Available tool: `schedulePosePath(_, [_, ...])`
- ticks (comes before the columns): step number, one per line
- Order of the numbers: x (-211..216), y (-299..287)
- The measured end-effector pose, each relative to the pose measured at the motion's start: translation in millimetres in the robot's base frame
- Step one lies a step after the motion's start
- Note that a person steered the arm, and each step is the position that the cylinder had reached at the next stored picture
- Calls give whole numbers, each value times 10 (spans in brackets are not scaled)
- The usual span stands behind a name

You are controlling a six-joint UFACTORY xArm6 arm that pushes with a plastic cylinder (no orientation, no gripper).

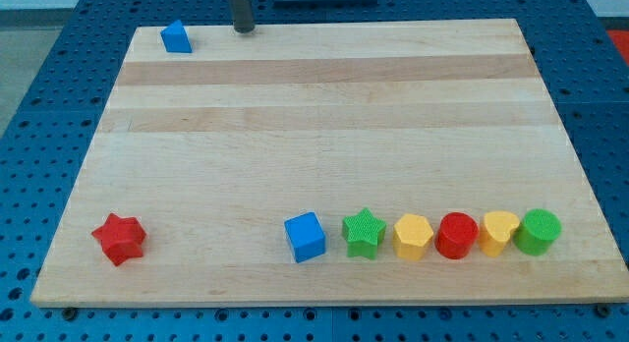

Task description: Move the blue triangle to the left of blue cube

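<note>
Tool: a plain rod, so nothing to open or clench, and it grasps nothing. My tip (242,29) rests at the worktop's (314,136) top edge, touching no block.

Nearest block: blue triangle (176,37), just to the view's left of my tip, near but apart, in the worktop's top-left corner.

Everything else lies well below my tip, along the bottom edge. Blue cube (305,237) is far down and slightly to the view's right of my tip. Running on from it to the right, closely spaced: green star (363,232), yellow block (413,237), red cylinder (456,235), second yellow block (499,232), green cylinder (539,231). Red star (119,238) sits alone, far down and to the left.

Progress, as I judge it: none yet. Triangle is nearly the whole worktop depth from the cube. Left to do: get my tip above the triangle, then push it down to the open spot left of the cube, between cube and red star.
</note>
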State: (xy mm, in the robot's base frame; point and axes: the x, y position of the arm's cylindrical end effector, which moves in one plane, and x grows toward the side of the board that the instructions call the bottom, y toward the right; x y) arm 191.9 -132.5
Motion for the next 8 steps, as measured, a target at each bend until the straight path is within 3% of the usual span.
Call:
schedulePosePath(5, [4, -679])
schedulePosePath(8, [-1, -1514])
